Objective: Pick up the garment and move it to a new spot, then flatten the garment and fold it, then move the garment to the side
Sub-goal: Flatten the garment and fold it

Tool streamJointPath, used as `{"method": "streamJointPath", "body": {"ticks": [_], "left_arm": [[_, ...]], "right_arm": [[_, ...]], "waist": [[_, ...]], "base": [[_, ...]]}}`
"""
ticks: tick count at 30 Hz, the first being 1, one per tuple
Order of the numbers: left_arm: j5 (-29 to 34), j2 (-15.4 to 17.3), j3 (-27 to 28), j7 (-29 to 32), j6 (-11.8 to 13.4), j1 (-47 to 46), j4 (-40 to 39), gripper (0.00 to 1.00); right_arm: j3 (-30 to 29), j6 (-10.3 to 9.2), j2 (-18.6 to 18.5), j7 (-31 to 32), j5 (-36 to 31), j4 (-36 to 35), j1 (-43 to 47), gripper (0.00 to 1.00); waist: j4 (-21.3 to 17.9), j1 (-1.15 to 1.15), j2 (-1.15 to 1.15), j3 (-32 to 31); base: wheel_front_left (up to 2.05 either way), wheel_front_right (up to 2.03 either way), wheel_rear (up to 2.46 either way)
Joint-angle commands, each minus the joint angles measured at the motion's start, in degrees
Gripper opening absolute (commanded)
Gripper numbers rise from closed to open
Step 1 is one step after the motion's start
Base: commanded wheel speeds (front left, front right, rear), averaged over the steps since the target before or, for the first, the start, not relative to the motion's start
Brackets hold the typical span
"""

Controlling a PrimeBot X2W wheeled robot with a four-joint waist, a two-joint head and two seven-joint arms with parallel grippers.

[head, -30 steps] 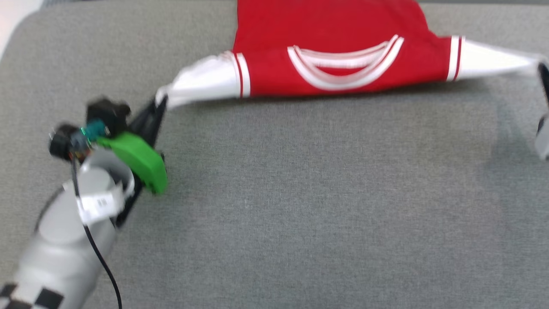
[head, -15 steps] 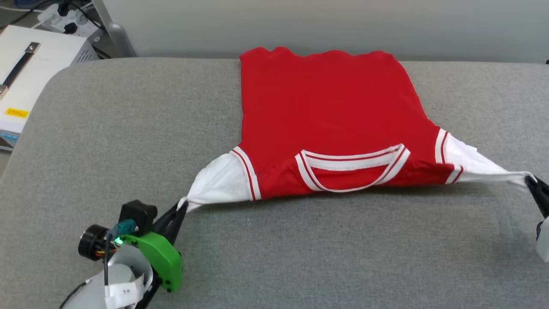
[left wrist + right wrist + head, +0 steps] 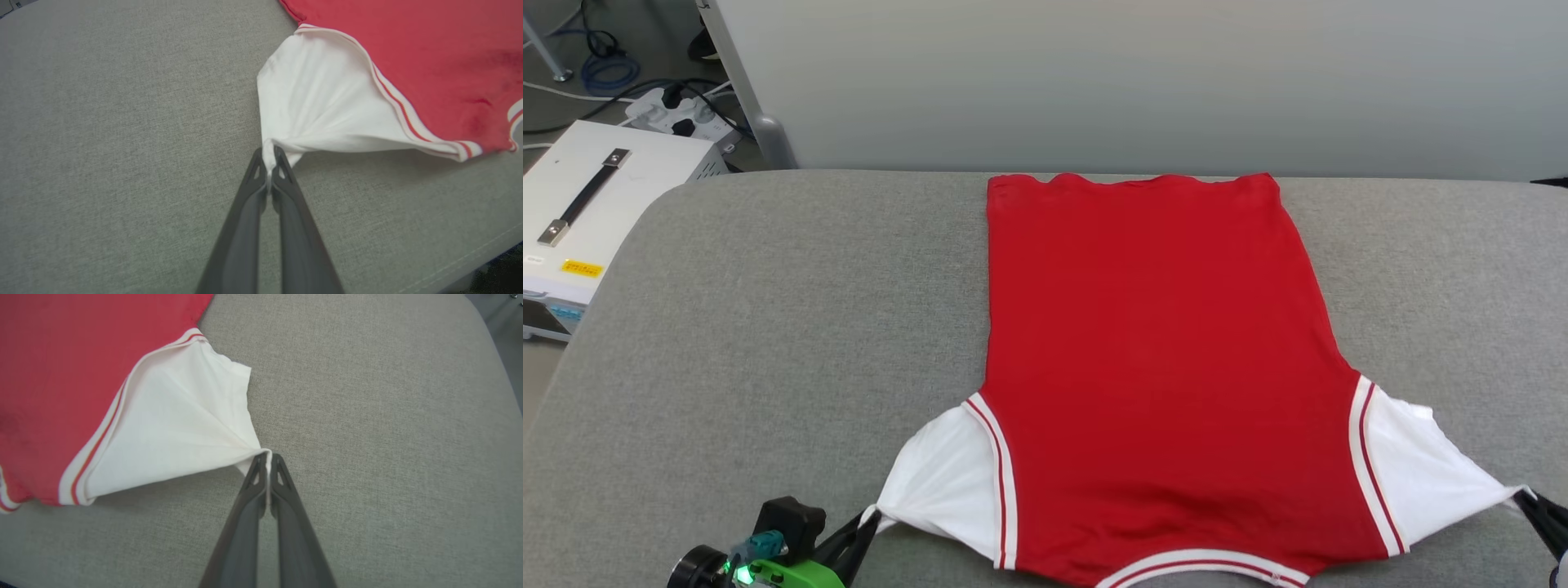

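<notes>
**Garment** [image 3: 1152, 367] — small red jersey-style T-shirt with white short sleeves. It lies spread on the grey cloth-covered counter [image 3: 768, 327], the hem toward the far edge and the striped collar trim [image 3: 1201, 562] at the near edge, closest to the robot. The body lies flat and nearly free of creases. The placement seems meant for flattening, ahead of the fold.

**Left jaws** — closed tight on the outer tip of the left sleeve [image 3: 318, 110], with a tuft of white cloth bunched between the two dark fingers. The sleeve fans out from the pinch in taut pleats.

**Right jaws** — likewise closed to a sliver on the tip of the right sleeve [image 3: 175, 428], with the same fan of pleats.

**Reason for the hold** — with each sleeve pinched at its end and drawn outward, the shoulders appear stretched level. The sleeve edges nearest the robot ride slightly above the counter and throw a shadow beneath them, so the cloth there is likely not yet laid down.

**Writing on the garment** — none readable; the side facing up is plain red, with only the red-and-white banding at the sleeve seams and collar.

**Other markings** — a white case [image 3: 662, 171] with a black handle stands beside the counter's left end. It bears a small yellow label [image 3: 583, 268], whose print is too small to read.
</notes>
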Motion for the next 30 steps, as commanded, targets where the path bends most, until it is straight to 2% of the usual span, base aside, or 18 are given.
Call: {"method": "streamJointPath", "body": {"ticks": [1, 7, 8, 9, 10, 15, 21, 25, 26, 30], "left_arm": [[-0.66, 0.88, 0.09, 0.43, 0.72, 1.37, -1.02, 0.00], [-0.54, 1.14, -1.04, 2.67, 2.43, 3.11, -5.98, 0.00], [-0.46, 0.93, -1.30, 2.98, 2.59, 3.13, -6.73, 0.00], [-0.44, 0.86, -1.39, 3.20, 2.72, 3.05, -7.30, 0.00], [-0.43, 0.84, -1.37, 3.39, 2.88, 2.85, -8.09, 0.00], [-0.47, 1.78, -0.49, 4.89, 3.84, 1.09, -12.60, 0.00], [-0.47, 4.18, 0.88, 8.68, 5.19, -1.73, -22.78, 0.00], [-0.59, 4.86, 1.57, 10.97, 6.65, -2.93, -29.64, 0.00], [0.72, 5.48, 1.97, 12.11, 8.15, -4.08, -34.54, 0.00], [1.72, 5.06, 2.13, 12.52, 9.38, -5.07, -39.92, 0.00]], "right_arm": [[-0.97, -0.10, -0.49, 1.16, 0.97, -0.94, 1.99, 0.00], [-4.46, -0.10, -0.57, 7.30, 2.52, -5.99, 7.68, 0.00], [-5.28, -0.10, -0.35, 8.56, 2.57, -6.61, 7.93, 0.27], [-5.99, -0.10, -0.26, 9.08, 2.28, -7.37, 7.84, 0.92], [-7.25, -0.10, 0.14, 10.02, 2.40, -7.94, 7.66, 1.00], [-11.61, -0.10, 0.55, 15.40, 2.51, -12.68, 5.23, 1.00], [-17.75, -0.10, 2.57, 25.77, 3.96, -17.87, -3.35, 1.00], [-20.84, -0.10, 4.04, 33.46, 4.00, -19.52, -11.87, 1.00], [-22.42, -0.10, 4.66, 39.92, 2.58, -19.38, -19.72, 1.00], [-23.80, -0.10, 4.78, 47.24, -0.71, -16.09, -29.82, 1.00]], "waist": [[0.15, 0.01, 0.00, -0.19], [0.44, 0.01, 0.00, 0.00], [0.49, 0.01, 0.00, 0.14], [0.57, 0.01, 0.00, 0.29], [0.70, 0.01, 0.00, 0.53], [1.69, 0.01, 0.00, 3.11], [4.34, 0.01, 0.00, 9.90], [6.97, 0.01, 0.00, 15.61], [9.03, 0.01, 0.00, 20.58], [11.91, 0.01, 0.00, 26.05]], "base": [[0.00, 0.00, 0.00], [0.00, 0.00, 0.00], [0.00, 0.00, 0.00], [0.00, 0.00, 0.00], [0.00, 0.00, 0.00], [0.00, 0.00, 0.00], [0.00, 0.00, 0.00], [0.00, 0.00, 0.00], [0.00, 0.00, 0.00], [0.00, 0.00, 0.00]]}}
